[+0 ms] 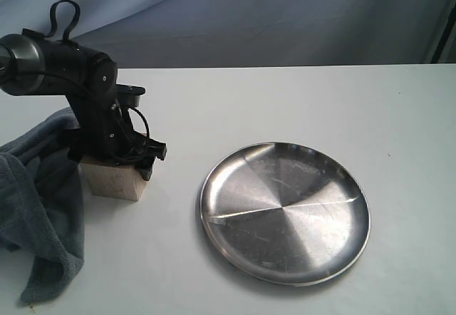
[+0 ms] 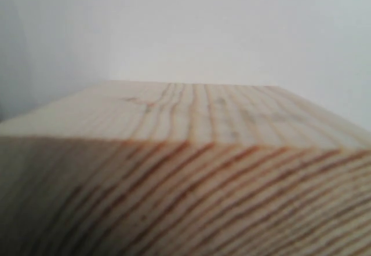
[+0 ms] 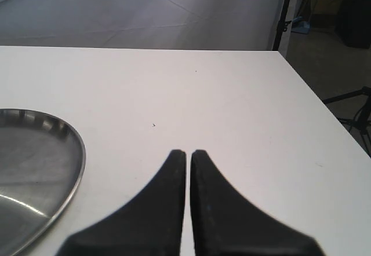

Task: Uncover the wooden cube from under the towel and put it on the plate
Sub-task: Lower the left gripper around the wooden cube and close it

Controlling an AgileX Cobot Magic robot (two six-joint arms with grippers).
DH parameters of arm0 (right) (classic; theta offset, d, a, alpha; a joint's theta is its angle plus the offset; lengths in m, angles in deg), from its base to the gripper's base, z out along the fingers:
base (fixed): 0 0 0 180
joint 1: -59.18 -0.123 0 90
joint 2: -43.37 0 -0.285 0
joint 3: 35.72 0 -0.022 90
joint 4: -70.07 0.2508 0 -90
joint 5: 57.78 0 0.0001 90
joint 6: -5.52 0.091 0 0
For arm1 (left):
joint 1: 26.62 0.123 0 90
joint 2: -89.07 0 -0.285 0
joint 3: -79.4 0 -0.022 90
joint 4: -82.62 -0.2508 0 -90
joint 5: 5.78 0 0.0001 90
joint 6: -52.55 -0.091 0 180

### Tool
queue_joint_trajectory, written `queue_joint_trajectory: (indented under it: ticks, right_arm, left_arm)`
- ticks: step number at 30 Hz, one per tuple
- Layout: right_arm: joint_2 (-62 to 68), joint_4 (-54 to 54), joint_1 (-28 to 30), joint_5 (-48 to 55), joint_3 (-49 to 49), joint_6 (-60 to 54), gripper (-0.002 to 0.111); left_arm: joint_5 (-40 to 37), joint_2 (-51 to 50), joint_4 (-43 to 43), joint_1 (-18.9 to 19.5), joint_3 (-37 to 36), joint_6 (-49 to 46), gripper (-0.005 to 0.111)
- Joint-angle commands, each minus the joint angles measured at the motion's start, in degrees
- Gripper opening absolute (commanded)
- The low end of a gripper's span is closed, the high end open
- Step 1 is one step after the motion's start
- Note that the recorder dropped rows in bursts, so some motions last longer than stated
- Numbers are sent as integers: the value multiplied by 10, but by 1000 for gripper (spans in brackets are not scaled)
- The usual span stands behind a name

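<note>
Sitting over, perhaps touching, the wooden cube (image 1: 114, 181), left gripper (image 1: 120, 159), opening unclear, right gripper (image 3: 188, 162) closed, empty

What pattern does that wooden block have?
The wooden cube is pale tan with reddish-brown grain lines, clearest in the left wrist view.

The left gripper (image 1: 117, 159) is down on the wooden cube (image 1: 114, 181), which stands on the white table (image 1: 285, 101). The towel (image 1: 35, 201) lies crumpled just beside it; the plate (image 1: 285, 212) sits apart on its other side
</note>
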Motion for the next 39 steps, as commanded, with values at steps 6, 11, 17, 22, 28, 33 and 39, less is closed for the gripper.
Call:
queue_joint_trajectory:
  ticks: [6, 11, 17, 22, 28, 33, 39]
  right_arm:
    - [-4, 0, 0, 0, 1, 1, 3]
    - [-4, 0, 0, 0, 1, 1, 3]
    - [-4, 0, 0, 0, 1, 1, 3]
    - [-4, 0, 0, 0, 1, 1, 3]
    - [-4, 0, 0, 0, 1, 1, 3]
    - [-4, 0, 0, 0, 1, 1, 3]
    - [-4, 0, 0, 0, 1, 0, 3]
  left_arm:
    - [1, -11, -1, 1, -2, 2, 24]
    - [1, -11, -1, 1, -2, 2, 10]
    - [-5, -11, -1, 1, -1, 2, 9]
    - [-15, -10, 0, 1, 0, 2, 9]
    - [-20, -9, -1, 1, 0, 2, 9]
    - [-20, -2, -2, 1, 0, 2, 9]
    - [-41, 17, -2, 1, 0, -28, 9]
